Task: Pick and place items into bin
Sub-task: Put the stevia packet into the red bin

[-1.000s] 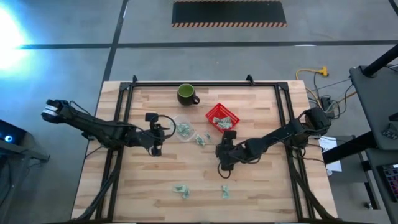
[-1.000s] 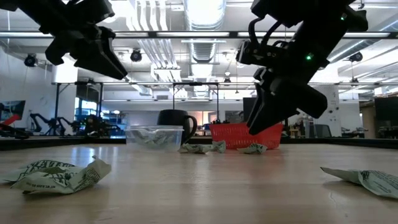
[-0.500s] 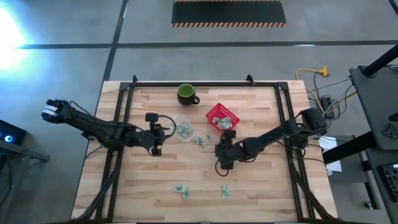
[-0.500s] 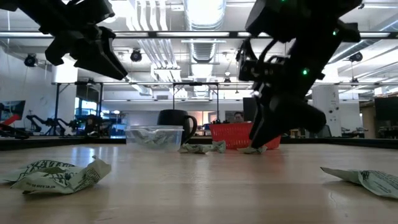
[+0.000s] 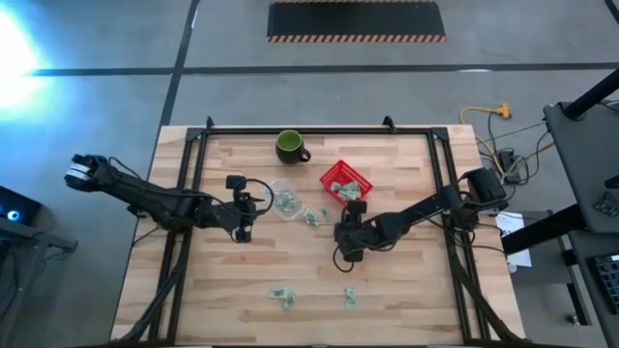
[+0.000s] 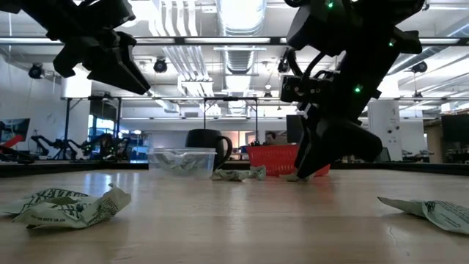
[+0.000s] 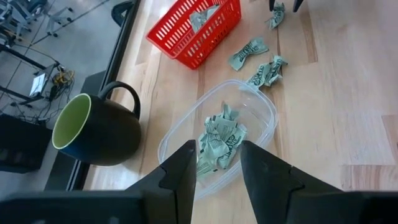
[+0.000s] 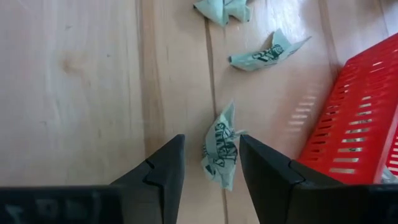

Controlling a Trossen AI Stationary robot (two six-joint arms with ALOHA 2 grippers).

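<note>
High view: right pincer (image 5: 340,245) hovers near the red bin (image 5: 345,182); left pincer (image 5: 242,224) waits, open. Right wrist view: fingers spread, crumpled wrapper (image 8: 221,149) between them on the table (image 8: 74,93). Judged light, soft; pinch its bunched middle.

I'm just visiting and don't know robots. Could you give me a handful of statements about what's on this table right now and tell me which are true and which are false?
1. The right gripper is open, its fingers on either side of a crumpled wrapper lying on the wood. True.
2. The red basket is empty. False: at least one wrapper lies inside it.
3. The clear plastic container holds several wrappers. True.
4. The dark green mug lies tipped on its side. False: it stands upright near the table's far edge.
5. The left gripper is clamped on a wrapper. False: it is open, holding nothing, above the clear container.
</note>
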